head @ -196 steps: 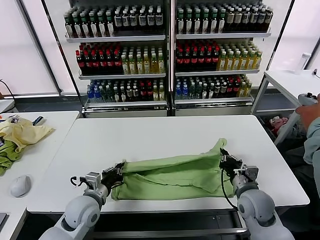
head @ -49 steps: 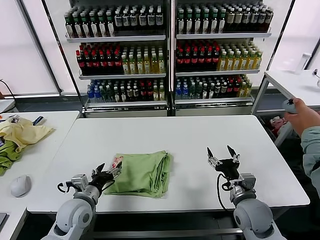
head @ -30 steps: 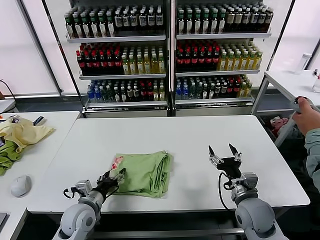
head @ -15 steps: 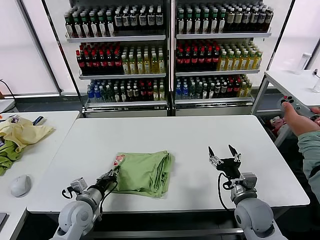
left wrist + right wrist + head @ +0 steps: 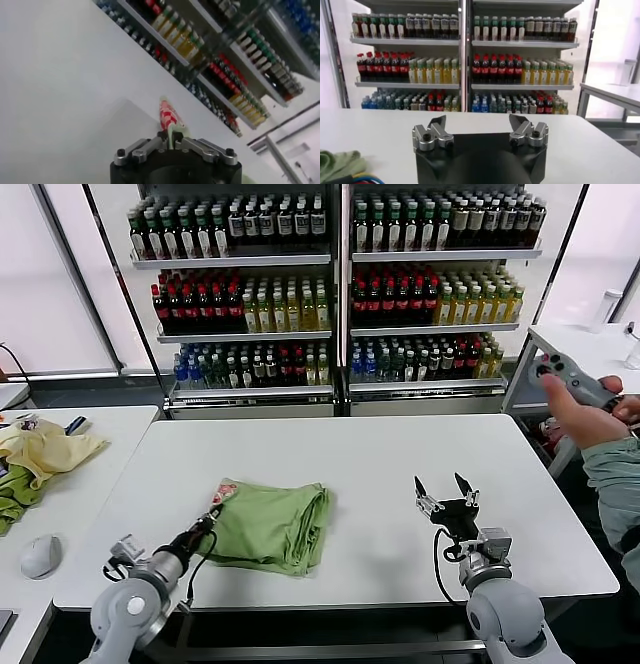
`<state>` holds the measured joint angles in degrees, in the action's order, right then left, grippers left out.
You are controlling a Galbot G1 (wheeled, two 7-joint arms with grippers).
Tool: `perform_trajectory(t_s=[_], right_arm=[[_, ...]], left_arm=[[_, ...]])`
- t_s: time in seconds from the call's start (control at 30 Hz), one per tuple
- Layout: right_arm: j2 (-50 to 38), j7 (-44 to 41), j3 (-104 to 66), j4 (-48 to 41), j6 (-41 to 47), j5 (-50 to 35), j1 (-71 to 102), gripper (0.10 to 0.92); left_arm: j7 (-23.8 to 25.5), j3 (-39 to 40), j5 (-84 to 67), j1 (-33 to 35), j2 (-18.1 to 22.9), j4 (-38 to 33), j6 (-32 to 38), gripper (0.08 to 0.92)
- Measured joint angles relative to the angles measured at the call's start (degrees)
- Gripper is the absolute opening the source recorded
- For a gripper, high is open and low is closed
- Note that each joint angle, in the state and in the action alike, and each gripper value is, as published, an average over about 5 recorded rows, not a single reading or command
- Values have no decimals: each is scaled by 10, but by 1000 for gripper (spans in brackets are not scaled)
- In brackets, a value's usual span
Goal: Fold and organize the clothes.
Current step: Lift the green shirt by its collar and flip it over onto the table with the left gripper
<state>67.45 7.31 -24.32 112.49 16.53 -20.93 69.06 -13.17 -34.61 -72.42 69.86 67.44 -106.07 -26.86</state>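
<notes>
The light green polo shirt (image 5: pixel 268 526) lies folded in a small stack on the white table (image 5: pixel 360 454), left of centre, with its red-and-white print (image 5: pixel 223 493) at the stack's left corner. My left gripper (image 5: pixel 207 522) is shut on the shirt's left edge. In the left wrist view the jaws (image 5: pixel 170 139) pinch a thin fold of green cloth, and the print (image 5: pixel 168 113) shows just beyond them. My right gripper (image 5: pixel 445 490) is open and empty, held above the table to the right of the shirt. In the right wrist view (image 5: pixel 477 122) its fingers stand wide apart.
A pale yellow cloth (image 5: pixel 45 449) and a darker green cloth (image 5: pixel 12 496) lie on the side table at left, with a white mouse (image 5: pixel 40 554). Drink shelves (image 5: pixel 330 284) stand behind the table. A person's hand with a controller (image 5: pixel 570 389) is at right.
The spread shirt has been folded into a small stack. My left gripper closed on its left edge and pulled it a little to the left. The right gripper let go of the shirt and is now open.
</notes>
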Motion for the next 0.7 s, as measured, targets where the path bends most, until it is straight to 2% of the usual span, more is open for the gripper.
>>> perform_trajectory(t_s=[0.43,0.57,0.7], right_arm=[[2,0,-2,13,-1,-3,2,823],[4,0,-5,20,-1,-3,6,823],[7,0,-7,28,-1,-2,10,823]], left_arm=[[-9,-155,-14,8,-91,-62,-4,118],[-9,-147,28,4,-100,-100,1,118],[-2,-88,117,-4,-87,-115,11,118]])
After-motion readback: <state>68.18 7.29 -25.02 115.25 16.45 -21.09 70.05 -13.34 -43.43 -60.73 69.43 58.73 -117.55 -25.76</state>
